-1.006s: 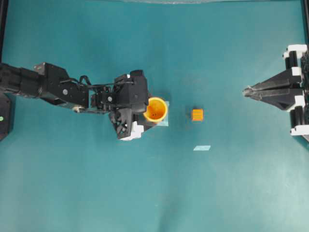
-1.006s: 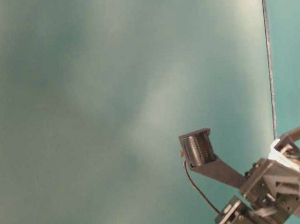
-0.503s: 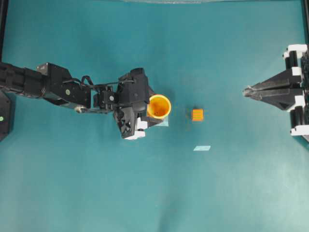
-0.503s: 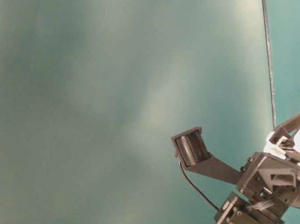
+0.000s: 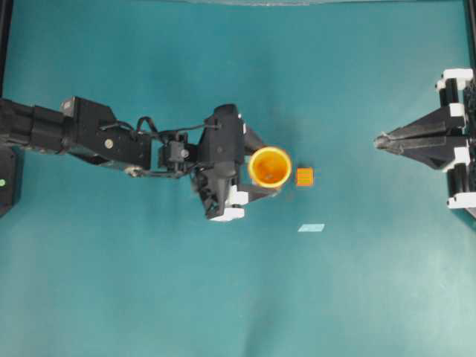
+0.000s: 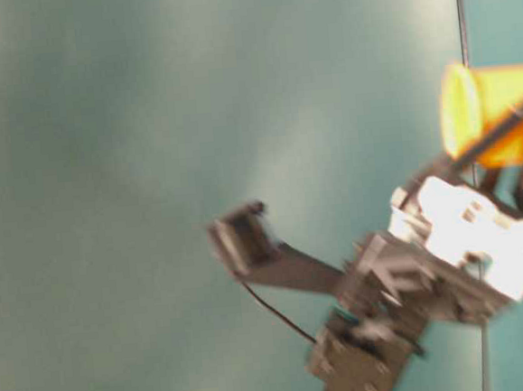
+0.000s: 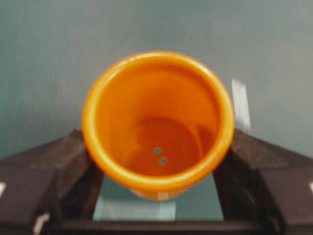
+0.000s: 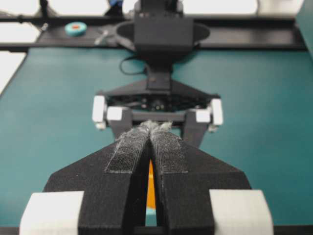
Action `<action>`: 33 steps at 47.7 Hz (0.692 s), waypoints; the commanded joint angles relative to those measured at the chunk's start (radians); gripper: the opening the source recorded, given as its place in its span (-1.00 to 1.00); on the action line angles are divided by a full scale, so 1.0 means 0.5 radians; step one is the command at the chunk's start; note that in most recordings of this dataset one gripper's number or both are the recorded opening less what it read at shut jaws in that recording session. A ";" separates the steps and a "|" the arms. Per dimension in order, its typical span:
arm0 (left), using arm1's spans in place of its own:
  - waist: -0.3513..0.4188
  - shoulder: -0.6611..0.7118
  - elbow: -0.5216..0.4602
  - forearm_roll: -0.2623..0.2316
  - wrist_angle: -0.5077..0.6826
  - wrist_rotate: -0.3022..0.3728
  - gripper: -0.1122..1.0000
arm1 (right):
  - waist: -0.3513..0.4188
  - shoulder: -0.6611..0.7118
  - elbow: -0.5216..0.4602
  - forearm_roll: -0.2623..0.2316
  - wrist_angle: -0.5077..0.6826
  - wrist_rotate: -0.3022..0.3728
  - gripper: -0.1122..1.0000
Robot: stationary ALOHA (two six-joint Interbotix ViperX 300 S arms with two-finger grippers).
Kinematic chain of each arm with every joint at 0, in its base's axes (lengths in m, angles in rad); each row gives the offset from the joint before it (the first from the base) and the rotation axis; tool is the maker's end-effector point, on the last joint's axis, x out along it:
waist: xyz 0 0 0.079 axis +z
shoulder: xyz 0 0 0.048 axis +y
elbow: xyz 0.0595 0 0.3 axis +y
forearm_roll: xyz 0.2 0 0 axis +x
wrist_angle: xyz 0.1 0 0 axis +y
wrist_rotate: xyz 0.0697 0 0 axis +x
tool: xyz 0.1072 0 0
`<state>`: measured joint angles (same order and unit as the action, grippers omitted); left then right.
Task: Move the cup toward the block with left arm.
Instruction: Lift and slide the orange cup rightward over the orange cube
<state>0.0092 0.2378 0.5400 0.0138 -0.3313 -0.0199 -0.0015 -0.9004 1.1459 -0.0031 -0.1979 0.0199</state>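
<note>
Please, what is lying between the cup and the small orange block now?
Nothing: in the overhead view only a narrow strip of bare teal table separates the cup from the block.

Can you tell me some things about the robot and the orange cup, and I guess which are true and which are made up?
1. The left gripper is closed around the cup. True.
2. The cup is lying tipped on its side. False: it stands upright, open end up.
3. The block sits inside the cup. False: it sits on the table, just to the cup's right in the overhead view.
4. The right gripper is shut and holds nothing. True.
5. The cup is full of water. False: the wrist view shows it empty.
</note>
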 commanded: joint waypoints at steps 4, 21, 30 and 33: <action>0.015 -0.006 -0.166 0.006 0.009 0.009 0.30 | 0.003 0.003 -0.064 0.000 -0.012 0.003 -0.80; 0.086 0.101 -0.439 0.015 0.249 0.009 0.30 | 0.003 -0.003 -0.071 0.000 -0.012 0.000 -0.80; 0.083 0.172 -0.558 0.015 0.341 0.009 0.30 | 0.003 -0.006 -0.074 -0.003 -0.012 0.000 -0.80; 0.080 0.199 -0.592 0.015 0.383 0.009 0.30 | 0.003 -0.006 -0.077 -0.003 -0.012 0.000 -0.80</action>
<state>0.0522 0.3451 0.2823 0.0184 -0.1503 -0.0169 -0.0015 -0.9020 1.1397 -0.0031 -0.1979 0.0199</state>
